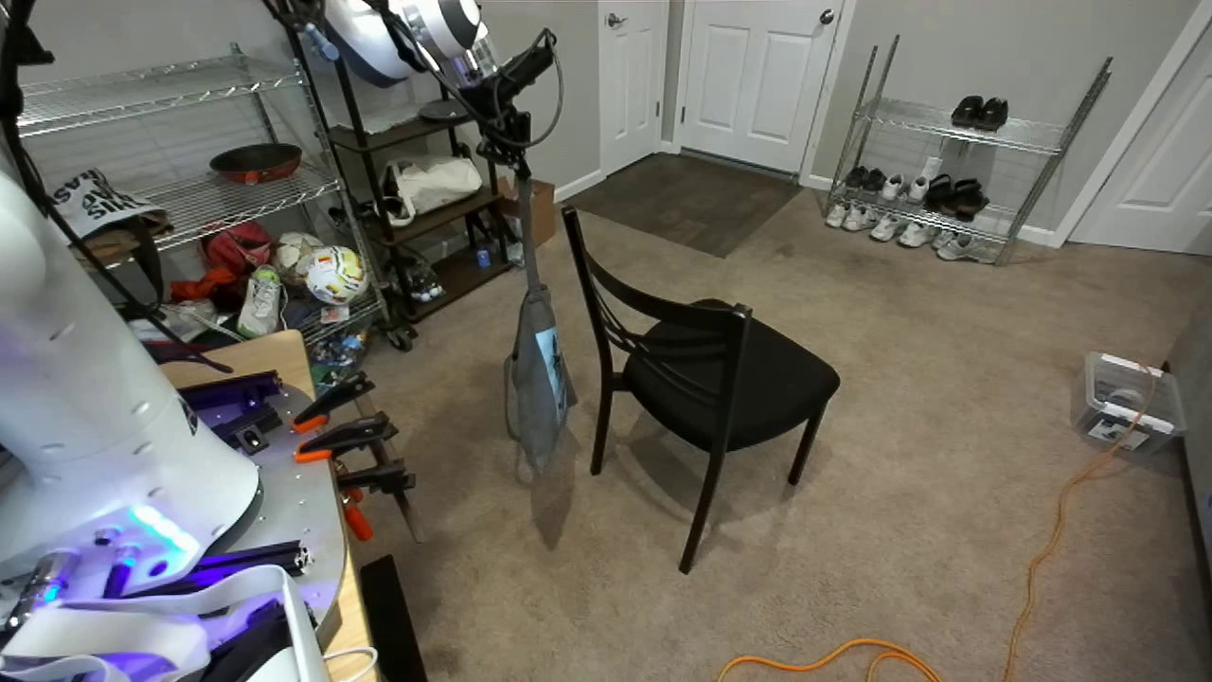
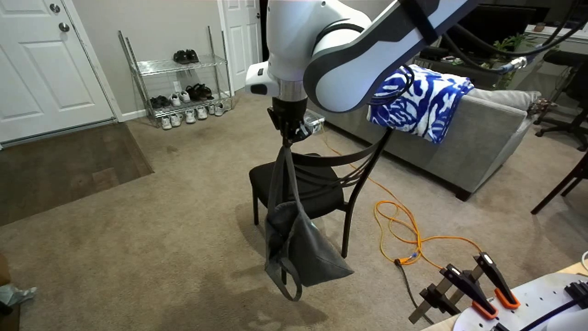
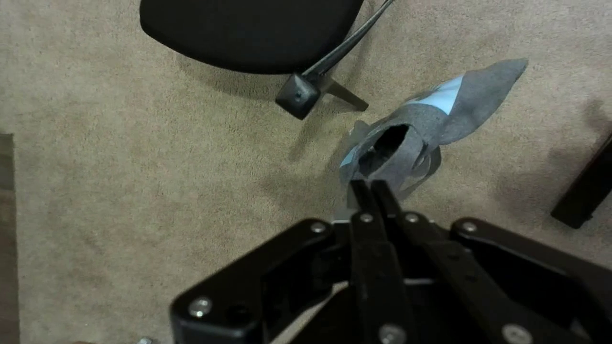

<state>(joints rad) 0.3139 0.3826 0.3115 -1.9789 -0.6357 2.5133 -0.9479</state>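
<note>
My gripper [image 1: 522, 169] is shut on the strap of a grey cloth bag [image 1: 537, 388] with a light blue patch. The bag hangs below the fingers beside a black chair [image 1: 767, 379]. In an exterior view the gripper [image 2: 286, 142] pinches the top of the strap, and the bag [image 2: 317, 253] hangs with its mouth partly open and a second strap drooping. In the wrist view the fingertips [image 3: 371, 184] are close together above the bag [image 3: 487, 95]. The chair seat [image 3: 248, 33] and a backrest post [image 3: 297, 95] are near it. The bag appears just above the carpet.
A wire shelf [image 1: 180, 204] and a dark rack [image 1: 431, 218] stand behind the bag. Clamps [image 1: 346, 436] stick out from the robot's table edge. A shoe rack [image 1: 966, 133], a grey sofa [image 2: 436, 151] and an orange cord [image 2: 418, 230] are around the room.
</note>
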